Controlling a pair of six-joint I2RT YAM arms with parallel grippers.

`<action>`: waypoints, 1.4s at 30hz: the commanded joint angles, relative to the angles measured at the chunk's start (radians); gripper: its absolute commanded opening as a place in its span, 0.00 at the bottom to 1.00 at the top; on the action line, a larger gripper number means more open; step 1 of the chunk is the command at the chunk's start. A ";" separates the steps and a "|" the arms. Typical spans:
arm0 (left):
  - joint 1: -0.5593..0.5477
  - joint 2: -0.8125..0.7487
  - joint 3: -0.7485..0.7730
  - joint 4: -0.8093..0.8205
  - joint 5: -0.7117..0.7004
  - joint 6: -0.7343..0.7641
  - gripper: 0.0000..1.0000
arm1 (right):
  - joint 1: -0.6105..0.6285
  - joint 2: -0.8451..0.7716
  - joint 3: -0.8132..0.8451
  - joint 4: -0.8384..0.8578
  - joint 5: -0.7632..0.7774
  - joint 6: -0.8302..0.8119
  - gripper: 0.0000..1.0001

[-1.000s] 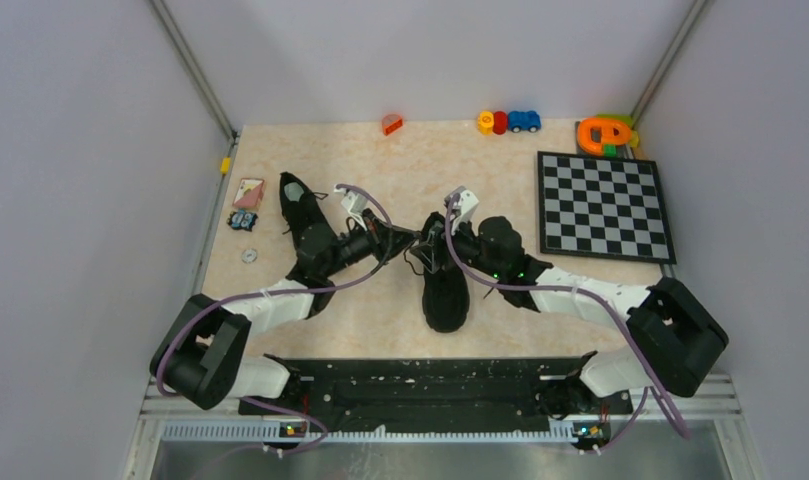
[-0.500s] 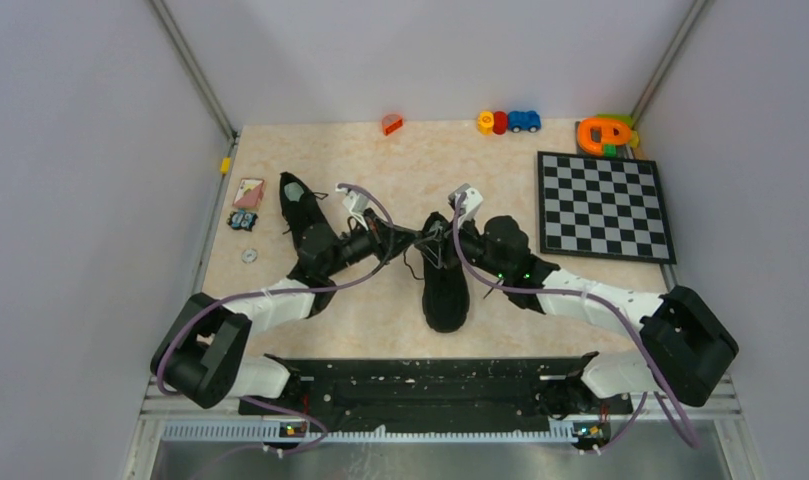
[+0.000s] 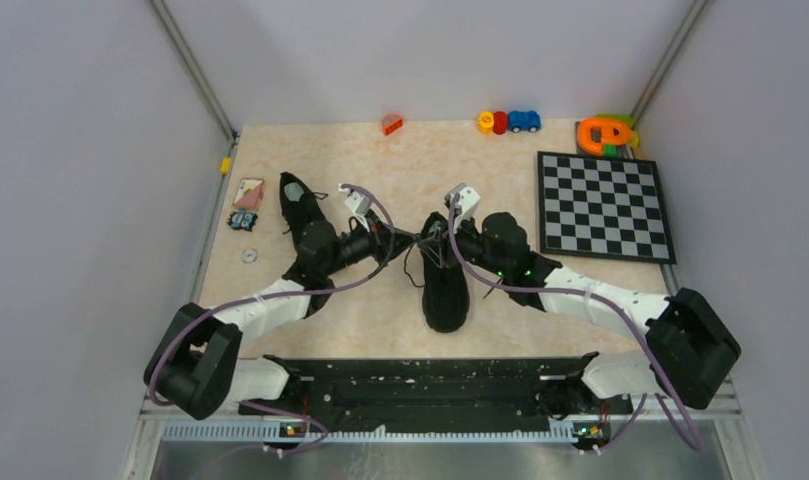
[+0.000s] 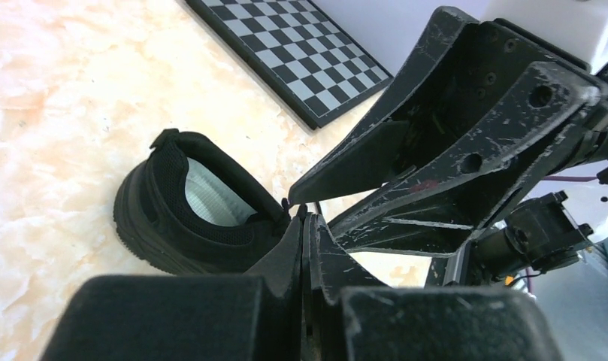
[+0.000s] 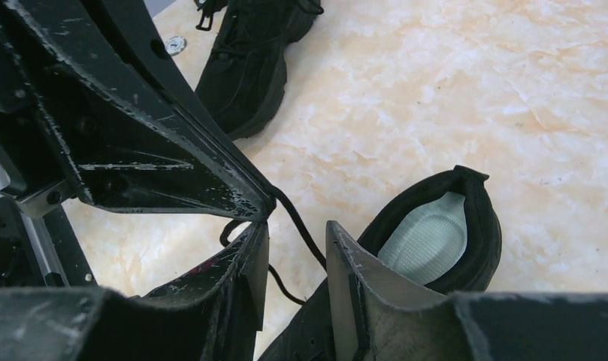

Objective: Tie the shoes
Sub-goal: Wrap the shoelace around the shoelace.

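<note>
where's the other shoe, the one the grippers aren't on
Top view, left side: the other shoe lies just right of the pink card, partly under the left arm.

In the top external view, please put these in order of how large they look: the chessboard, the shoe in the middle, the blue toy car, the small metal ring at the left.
Largest to smallest:
1. chessboard
2. middle shoe, though the arms cover part of it
3. blue toy car
4. metal ring
</note>
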 commanded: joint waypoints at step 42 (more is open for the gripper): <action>-0.232 -0.282 -0.087 -0.217 -0.601 0.296 0.83 | 0.013 0.044 0.095 0.081 0.037 0.114 0.00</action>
